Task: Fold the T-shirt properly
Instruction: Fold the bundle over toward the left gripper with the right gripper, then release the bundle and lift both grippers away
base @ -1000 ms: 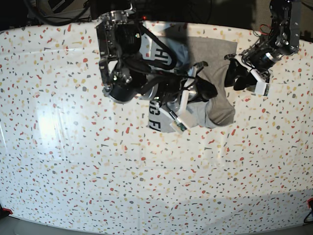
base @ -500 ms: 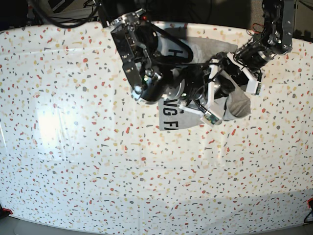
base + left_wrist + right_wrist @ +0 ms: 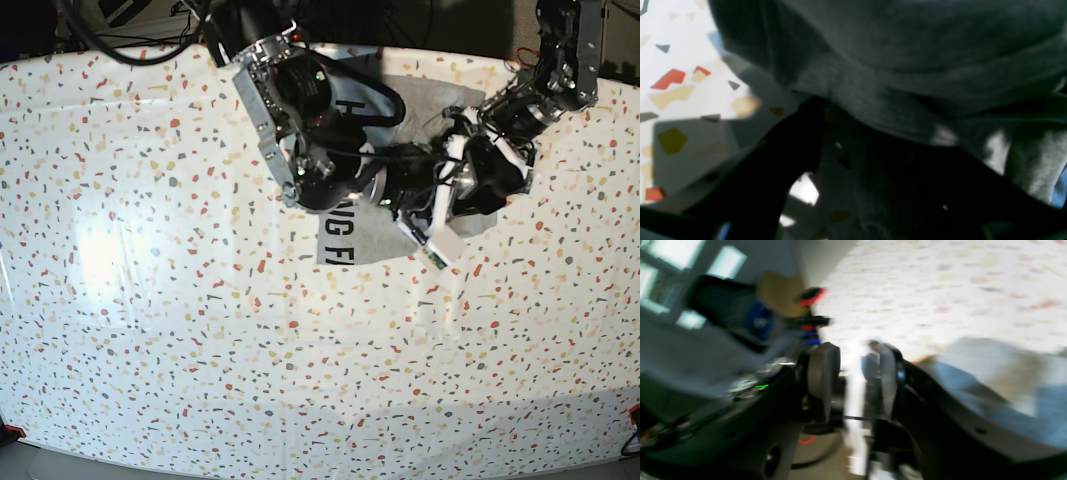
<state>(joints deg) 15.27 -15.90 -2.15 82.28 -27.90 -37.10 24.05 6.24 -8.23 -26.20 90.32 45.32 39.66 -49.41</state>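
Overhead view: the grey T-shirt lies bunched on the far side of the speckled table, black lettering visible at its near edge. The right gripper reaches across it, its jaws parted in the blurred wrist view. The left gripper sits at the shirt's far-right edge with fabric against it; its jaw state cannot be told.

The right arm reaches from the far edge across toward the right, its gripper raised, jaws parted a little. The left arm comes down from the far right corner; its gripper sits just beside the right one, jaws wide.
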